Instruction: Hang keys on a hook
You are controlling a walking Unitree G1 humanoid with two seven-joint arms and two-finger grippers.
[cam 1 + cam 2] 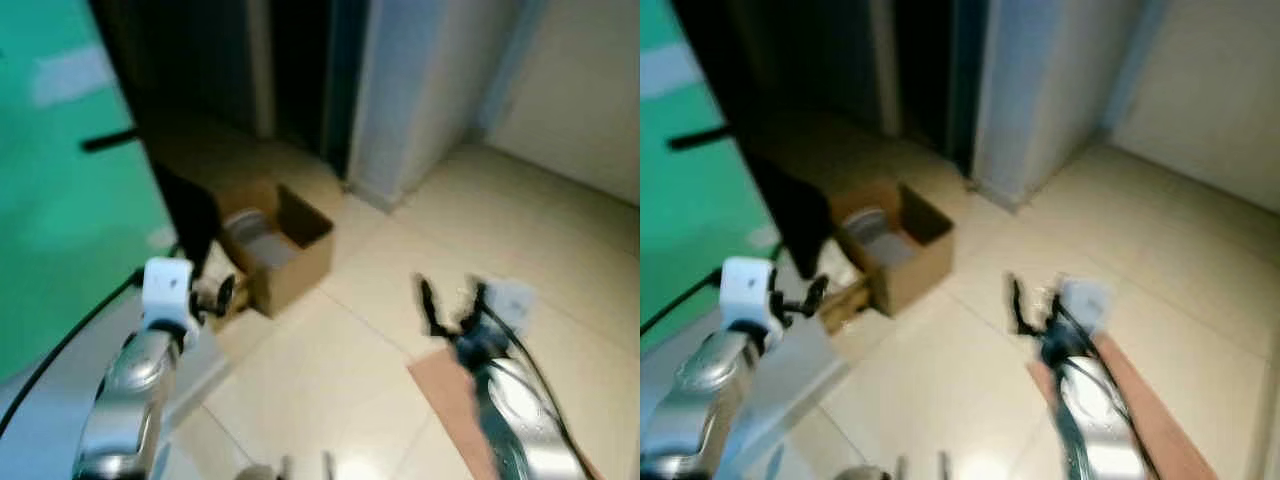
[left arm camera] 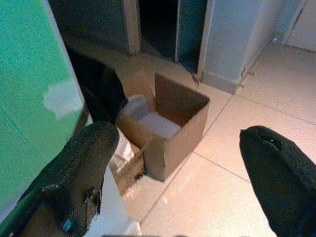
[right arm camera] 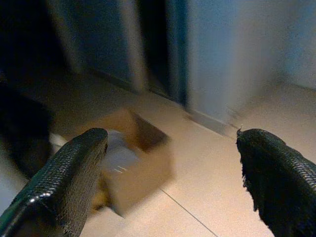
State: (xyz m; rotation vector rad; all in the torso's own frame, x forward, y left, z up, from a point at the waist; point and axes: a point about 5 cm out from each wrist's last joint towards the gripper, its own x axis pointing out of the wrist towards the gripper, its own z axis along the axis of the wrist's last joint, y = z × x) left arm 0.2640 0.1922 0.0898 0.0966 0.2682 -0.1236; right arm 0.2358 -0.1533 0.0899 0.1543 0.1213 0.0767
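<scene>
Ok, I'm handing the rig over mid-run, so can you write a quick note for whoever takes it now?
Left pincer: open, holding nothing, raised near the green wall.
Right pincer: open, holding nothing, out over the beige tiled floor.
An open brown cardboard box sits on the floor ahead.
I can make out no keys or hook.
Done: nothing visible.
Left: find the keys, grasp them, hang them on the hook.

A brown cardboard box (image 1: 278,252) sits on the cream tiled floor (image 1: 500,220); a green wall (image 1: 60,180) at left; black fingers (image 2: 79,173).
</scene>
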